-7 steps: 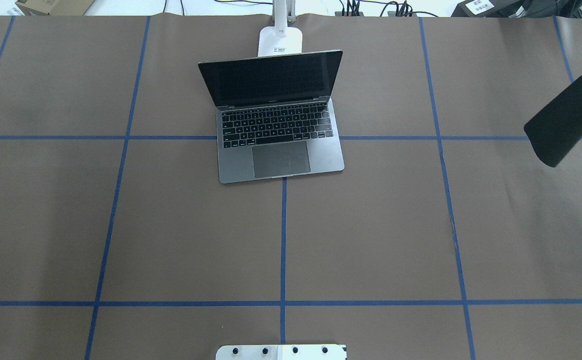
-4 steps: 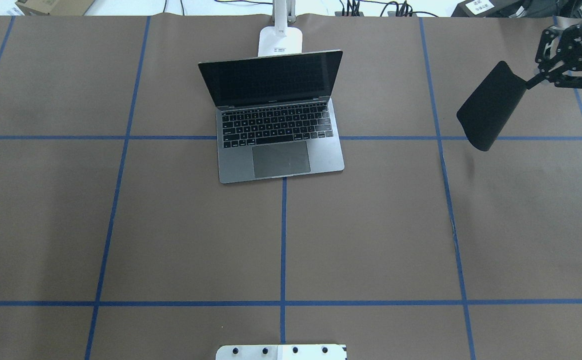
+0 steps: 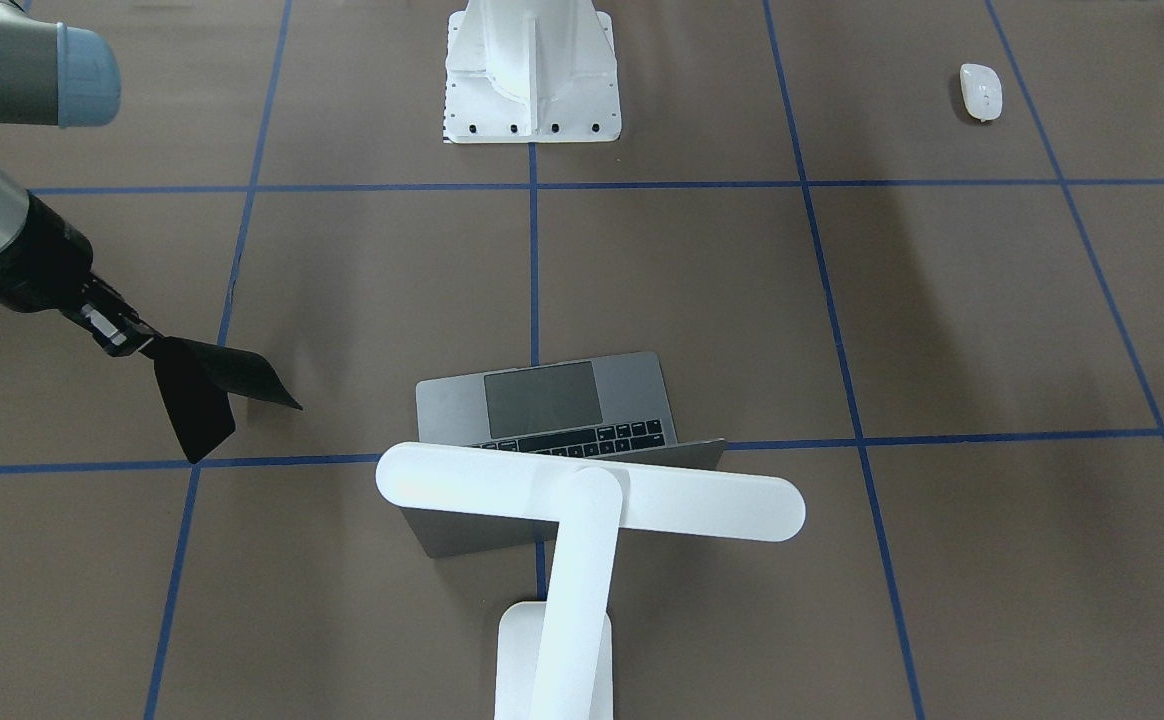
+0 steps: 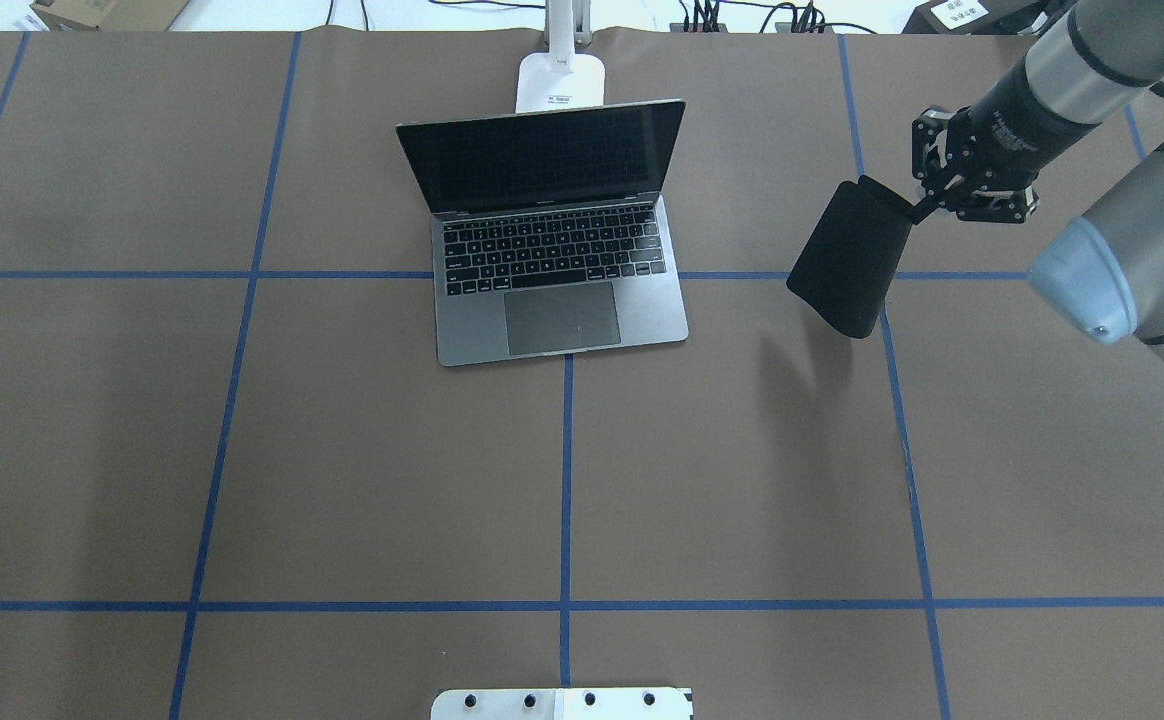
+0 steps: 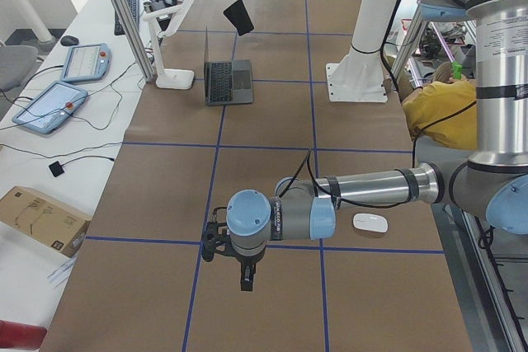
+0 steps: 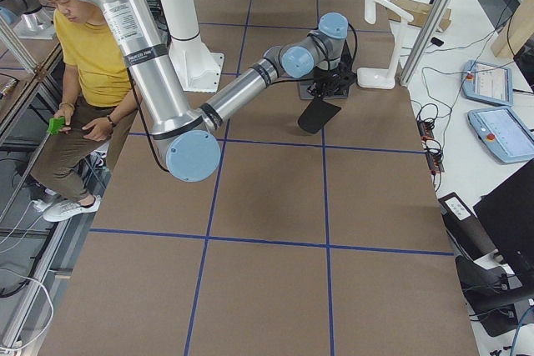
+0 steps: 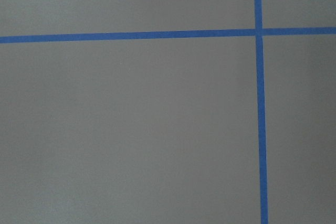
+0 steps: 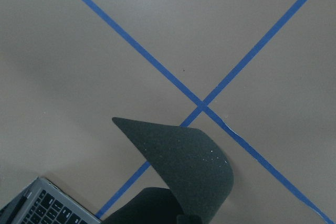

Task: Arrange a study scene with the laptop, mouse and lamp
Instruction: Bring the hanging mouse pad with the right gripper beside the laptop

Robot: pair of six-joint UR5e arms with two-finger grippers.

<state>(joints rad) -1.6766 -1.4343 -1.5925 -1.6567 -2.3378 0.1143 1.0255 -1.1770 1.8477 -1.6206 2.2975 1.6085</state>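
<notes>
Upper right in the overhead view, a flat black pad (image 4: 850, 258) is pinched in the right gripper (image 4: 930, 203). An open grey metal laptop (image 4: 557, 270) is set at top centre before a white T-shaped lamp (image 3: 592, 500); a small white oval mouse (image 3: 980, 91) lies upper right in the front view. The left gripper (image 5: 247, 274) cannot be judged open or closed.

The raised lid hides the screen and most keys of the laptop (image 3: 542, 400), and the bottom edge cuts off the lamp's base.

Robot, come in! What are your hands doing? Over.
Right gripper shut on pad, held up beside open laptop. Left gripper over table, grip unclear. Mouse far off. Nothing between pad and laptop.
</notes>
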